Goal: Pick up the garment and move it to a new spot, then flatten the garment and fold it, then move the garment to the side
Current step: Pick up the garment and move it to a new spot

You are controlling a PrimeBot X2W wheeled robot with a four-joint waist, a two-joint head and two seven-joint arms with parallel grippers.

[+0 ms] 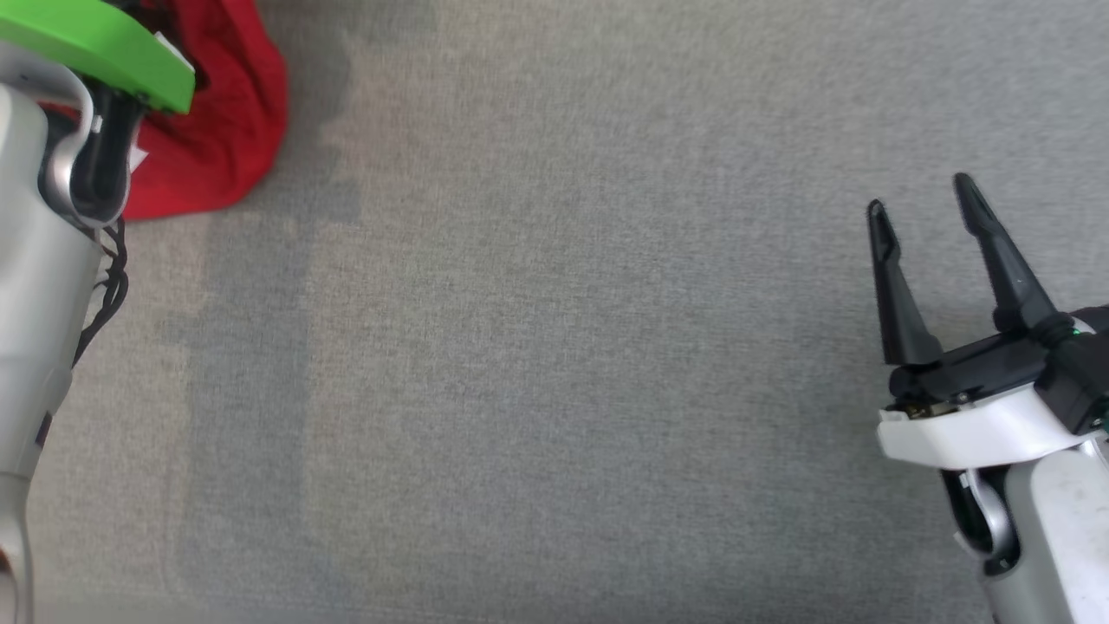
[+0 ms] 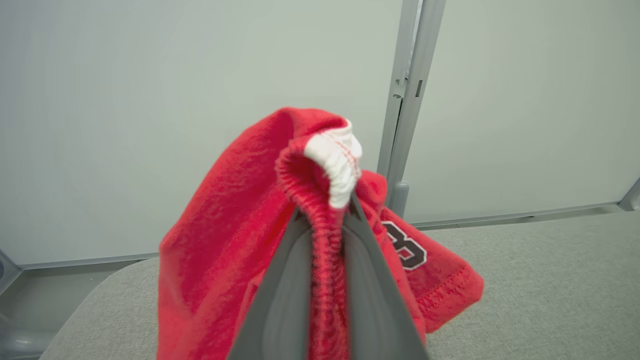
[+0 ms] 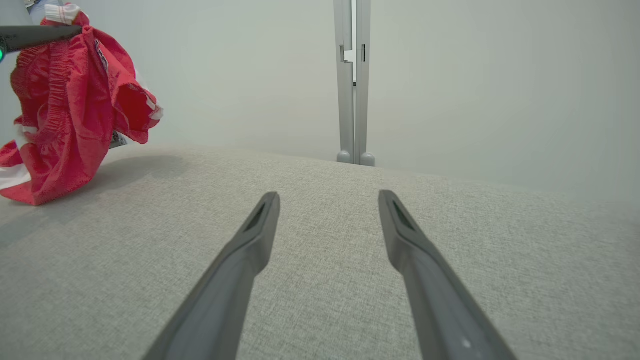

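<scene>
The garment [image 1: 221, 130] is red with an elastic waistband, white trim and a dark number print. In the left wrist view my left gripper [image 2: 326, 212] is shut on the bunched waistband of the garment [image 2: 225, 225], which hangs from the fingers with its lower part resting on the grey surface. The right wrist view has the garment [image 3: 65, 125] lifted at the far left, with a left finger [image 3: 40, 35] across its top. My right gripper [image 1: 920, 198] stands open at the right, far from the cloth. Nothing sits between the fingers of the right gripper [image 3: 328, 197].
A grey fabric-covered surface [image 1: 554, 347] spreads across the work area. Pale wall panels joined by a grey post [image 3: 353, 80] stand behind it. My left arm, with a green cover [image 1: 104, 43], hides part of the garment at the top left.
</scene>
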